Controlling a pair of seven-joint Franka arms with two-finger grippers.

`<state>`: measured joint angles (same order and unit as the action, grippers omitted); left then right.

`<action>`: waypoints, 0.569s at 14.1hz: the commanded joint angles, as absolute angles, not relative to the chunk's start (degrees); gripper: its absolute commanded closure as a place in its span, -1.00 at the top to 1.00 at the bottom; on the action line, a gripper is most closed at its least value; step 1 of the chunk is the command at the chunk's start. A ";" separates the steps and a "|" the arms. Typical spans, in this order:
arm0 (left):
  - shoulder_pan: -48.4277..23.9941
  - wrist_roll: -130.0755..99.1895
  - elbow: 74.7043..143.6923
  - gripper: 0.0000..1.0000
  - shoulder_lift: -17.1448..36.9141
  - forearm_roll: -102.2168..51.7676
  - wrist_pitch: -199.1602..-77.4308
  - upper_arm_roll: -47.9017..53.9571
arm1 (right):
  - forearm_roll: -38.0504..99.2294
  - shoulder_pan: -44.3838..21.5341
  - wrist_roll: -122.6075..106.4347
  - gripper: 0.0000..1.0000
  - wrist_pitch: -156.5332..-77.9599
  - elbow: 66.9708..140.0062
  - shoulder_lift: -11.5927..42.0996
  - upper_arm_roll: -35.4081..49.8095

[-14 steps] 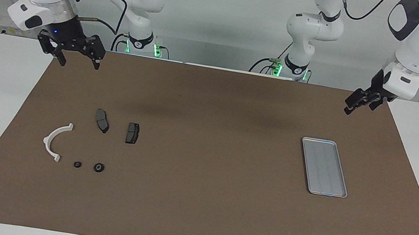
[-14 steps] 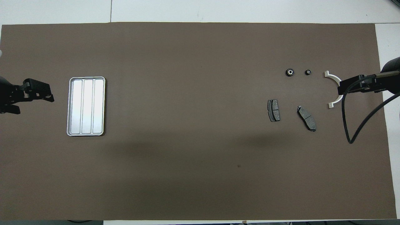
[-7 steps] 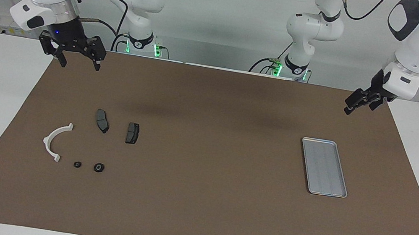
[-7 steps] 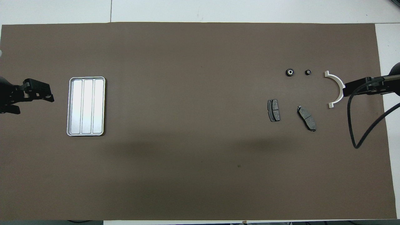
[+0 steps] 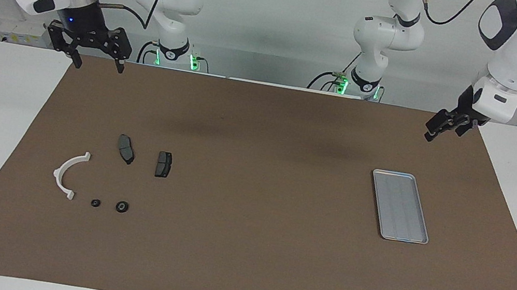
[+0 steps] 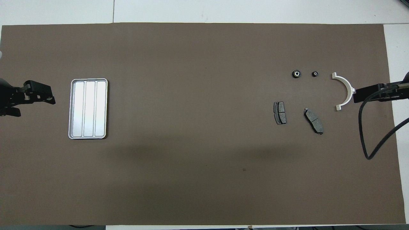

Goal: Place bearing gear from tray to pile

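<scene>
Over the corner of the brown mat (image 5: 241, 247) at the right arm's end, the right gripper (image 5: 97, 66) is hanging high in the air with its two fingers spread wide and nothing between them. Well below it the pile is lying loose on the mat, so the transfer looks already done and the arm seems to be parked clear of the parts. Counting the pile: one white semicircular bracket (image 5: 67, 173), two dark grey brake pads (image 5: 126, 148) (image 5: 163, 164), and two small black round parts, a larger one (image 5: 121, 206) and a smaller one (image 5: 95, 203), side by side just beside the bracket's end. Which of the two is the bearing gear I cannot tell; both are resting on the mat, not in the tray.

At the other end of the table the left gripper (image 5: 443, 126) is waiting in the air, its fingers also parted and holding nothing. One silver ridged tray (image 5: 400, 206) is sitting below it, well apart from the pile, with nothing lying in it, which fits a source that has given up its part.

Two grippers, one tray, five loose parts.
</scene>
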<state>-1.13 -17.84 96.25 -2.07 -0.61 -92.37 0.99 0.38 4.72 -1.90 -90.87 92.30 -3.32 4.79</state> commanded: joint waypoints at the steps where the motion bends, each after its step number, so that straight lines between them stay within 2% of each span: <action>1: -0.79 -17.40 97.47 1.00 -3.34 -0.44 -92.55 1.32 | 0.79 4.57 -2.11 1.00 -91.05 94.57 -4.48 4.31; 8: -0.79 -17.49 97.47 1.00 -3.34 -0.44 -92.55 1.32 | 0.70 4.92 -2.02 1.00 -90.97 94.57 -4.48 4.31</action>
